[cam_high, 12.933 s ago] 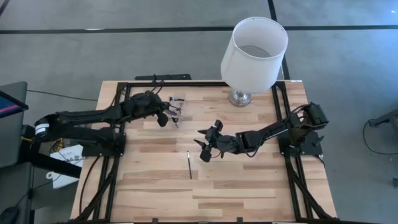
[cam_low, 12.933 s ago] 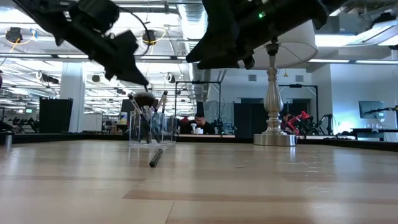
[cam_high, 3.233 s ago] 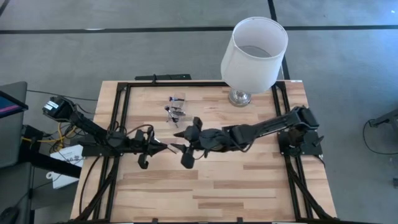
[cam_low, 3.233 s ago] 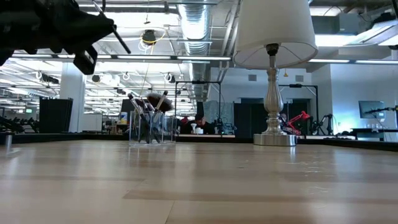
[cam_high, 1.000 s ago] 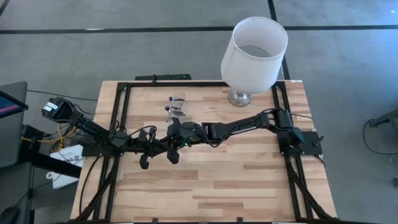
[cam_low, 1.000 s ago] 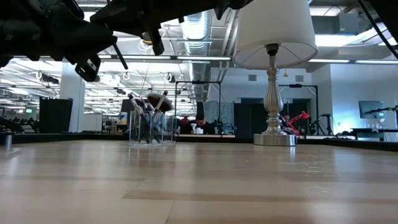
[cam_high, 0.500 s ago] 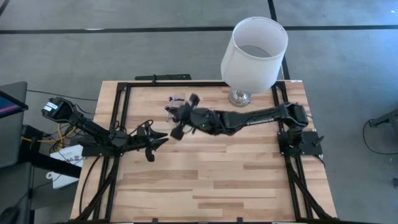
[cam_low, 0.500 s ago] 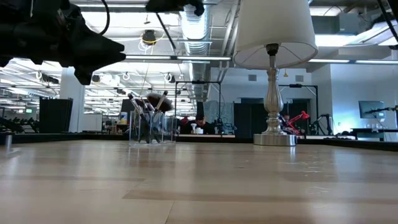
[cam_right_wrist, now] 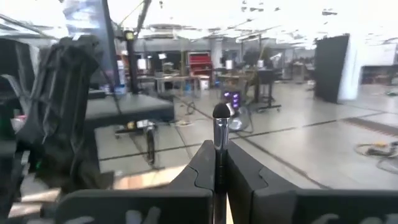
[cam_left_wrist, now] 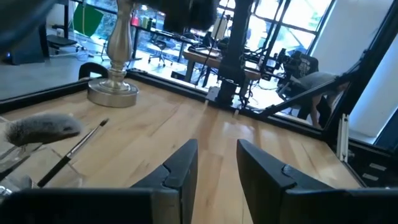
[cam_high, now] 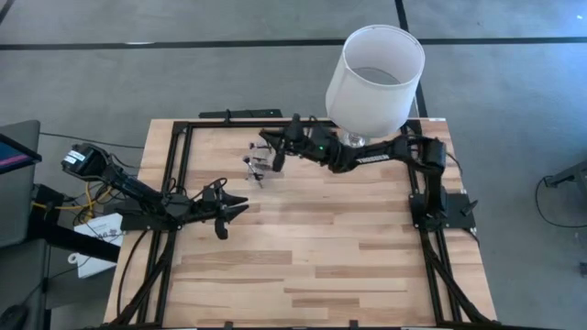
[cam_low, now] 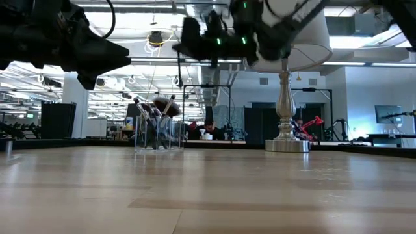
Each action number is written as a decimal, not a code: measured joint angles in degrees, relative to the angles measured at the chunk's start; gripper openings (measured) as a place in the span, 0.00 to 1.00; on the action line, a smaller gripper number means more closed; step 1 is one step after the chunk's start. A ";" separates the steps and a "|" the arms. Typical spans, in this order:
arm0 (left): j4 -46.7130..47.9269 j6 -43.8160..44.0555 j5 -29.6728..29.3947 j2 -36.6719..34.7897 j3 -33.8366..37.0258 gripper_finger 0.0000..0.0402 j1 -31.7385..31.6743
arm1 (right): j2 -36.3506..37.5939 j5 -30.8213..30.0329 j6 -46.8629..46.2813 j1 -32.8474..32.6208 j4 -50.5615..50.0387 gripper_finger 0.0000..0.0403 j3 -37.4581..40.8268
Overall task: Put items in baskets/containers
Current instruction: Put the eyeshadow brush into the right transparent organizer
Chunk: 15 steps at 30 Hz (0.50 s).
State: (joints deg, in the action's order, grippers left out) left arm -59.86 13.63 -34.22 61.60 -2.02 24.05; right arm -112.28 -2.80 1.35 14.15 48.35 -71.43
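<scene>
A clear cup [cam_high: 260, 161] stands on the table near the far edge and holds several dark makeup brushes, one with a fluffy head [cam_low: 155, 104]. My right gripper [cam_high: 272, 148] hangs beside the cup's far right side, above the table, shut on one thin brush [cam_right_wrist: 220, 124] with a silver ferrule. My left gripper [cam_high: 235, 209] waits open at the table's left, nearer than the cup, with nothing between its fingers [cam_left_wrist: 186, 163]. The cup's brushes [cam_left_wrist: 68, 149] show at the edge of the left wrist view. My right gripper pinches the brush's shaft [cam_right_wrist: 219, 152] between its two fingers, at or just below the silver ferrule. The small dark head [cam_right_wrist: 221, 112] sticks out past the fingertips. The fingers reach in from the table's right. The brush is lifted clear of table and cup.
A lamp with a big white shade [cam_high: 374, 66] on a silver base [cam_low: 286, 144] stands at the far right, close to my right arm's forearm. Black frame rails [cam_high: 183, 137] edge the table. The near half of the wooden top [cam_high: 312, 275] is bare.
The brush has passed from my left gripper to my right one. My left gripper has let go and now stands open, almost in place. My right gripper has carried the brush from the table's left middle toward the far edge, up to the cup.
</scene>
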 joint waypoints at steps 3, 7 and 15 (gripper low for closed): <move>-0.04 -1.62 -0.07 0.00 0.00 0.27 0.00 | -4.28 3.97 -1.36 1.03 9.39 0.01 2.55; -0.08 -2.01 -0.32 0.00 0.00 0.27 -0.04 | -10.62 6.86 -3.70 0.34 20.09 0.01 0.69; -0.09 -1.86 -0.48 0.00 0.00 0.27 -0.04 | -14.52 7.63 -2.63 -4.13 21.51 0.01 -1.93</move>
State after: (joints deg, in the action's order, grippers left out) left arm -59.94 11.77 -34.69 61.60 -2.02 24.01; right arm -126.80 4.83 -1.29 10.01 69.86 -73.36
